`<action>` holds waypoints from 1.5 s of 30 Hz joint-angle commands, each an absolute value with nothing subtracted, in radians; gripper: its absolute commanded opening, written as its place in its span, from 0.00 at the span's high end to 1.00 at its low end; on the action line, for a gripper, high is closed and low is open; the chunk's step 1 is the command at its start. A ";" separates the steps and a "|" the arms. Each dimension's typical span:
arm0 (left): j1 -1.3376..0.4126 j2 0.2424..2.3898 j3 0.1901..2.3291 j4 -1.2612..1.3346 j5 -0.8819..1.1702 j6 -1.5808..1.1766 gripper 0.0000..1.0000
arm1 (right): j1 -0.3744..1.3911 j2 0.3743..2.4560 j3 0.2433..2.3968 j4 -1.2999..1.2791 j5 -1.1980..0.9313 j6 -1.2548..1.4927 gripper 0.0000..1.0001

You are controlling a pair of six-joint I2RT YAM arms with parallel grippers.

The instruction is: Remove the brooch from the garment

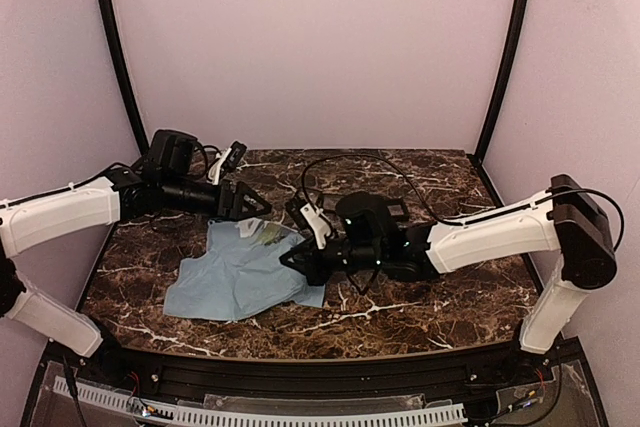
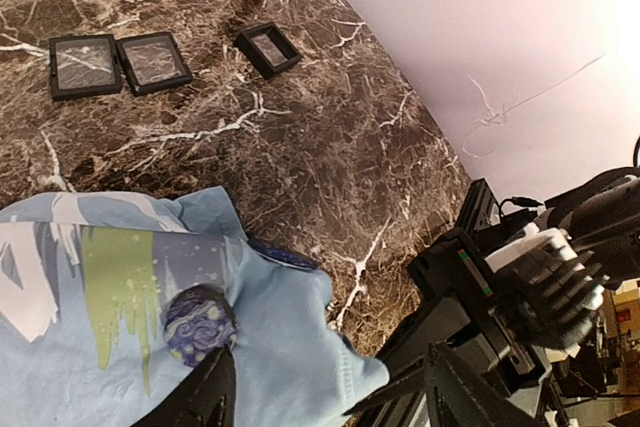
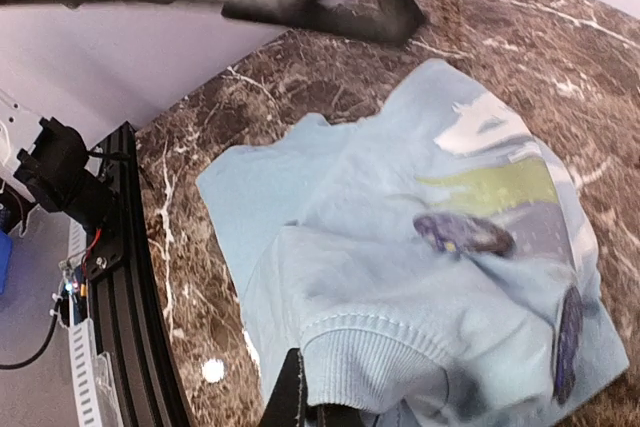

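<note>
Approach phase here: the brooch (image 2: 198, 325) sits pinned on the light blue shirt (image 2: 290, 327), not yet off. The left gripper (image 1: 262, 212) hangs with jaws spread wide and nothing between them. The brooch lies just ahead of one finger (image 2: 212, 387), touching or nearly so, hard to call. Across from it, the right gripper (image 1: 292, 259) looks clamped on the shirt's ribbed edge (image 3: 375, 342), bunching the cloth. Next move, I'd say: the left straddles the badge, closes on its rim and pulls while the right anchors the fabric.
</note>
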State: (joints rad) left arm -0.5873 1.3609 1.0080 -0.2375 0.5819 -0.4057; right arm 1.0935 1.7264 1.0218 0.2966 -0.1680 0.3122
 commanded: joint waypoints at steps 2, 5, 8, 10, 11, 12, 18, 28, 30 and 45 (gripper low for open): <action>-0.588 1.280 0.936 -0.192 0.447 -0.425 0.22 | 1.119 1.572 0.844 0.153 -0.205 0.378 1.00; -0.588 1.302 0.918 -0.169 0.454 -0.441 0.19 | 1.152 1.520 0.781 0.062 -0.208 0.415 1.00; -0.588 1.330 0.904 -0.132 0.477 -0.457 0.18 | 1.166 1.485 0.754 -0.007 -0.201 0.461 0.80; -0.588 1.351 0.902 -0.122 0.490 -0.462 0.17 | 1.165 1.449 0.762 -0.064 -0.153 0.467 0.57; -0.588 1.354 0.902 -0.126 0.489 -0.460 0.17 | 1.165 1.420 0.781 -0.093 -0.104 0.459 0.43; -0.588 1.357 0.903 -0.131 0.485 -0.455 0.16 | 1.165 1.401 0.792 -0.117 -0.075 0.449 0.34; -0.588 1.368 0.911 -0.225 0.377 -0.430 0.14 | 1.086 1.377 0.881 -0.199 0.043 0.431 0.19; -0.608 1.380 0.859 -0.213 0.333 -0.477 0.15 | 1.046 1.582 1.066 -0.283 0.116 0.372 0.48; -0.610 1.382 0.859 -0.210 0.330 -0.479 0.15 | 1.045 1.616 1.087 -0.285 0.121 0.366 0.51; -0.612 1.395 0.871 -0.226 0.322 -0.457 0.16 | 1.046 1.721 1.126 -0.271 0.128 0.345 0.67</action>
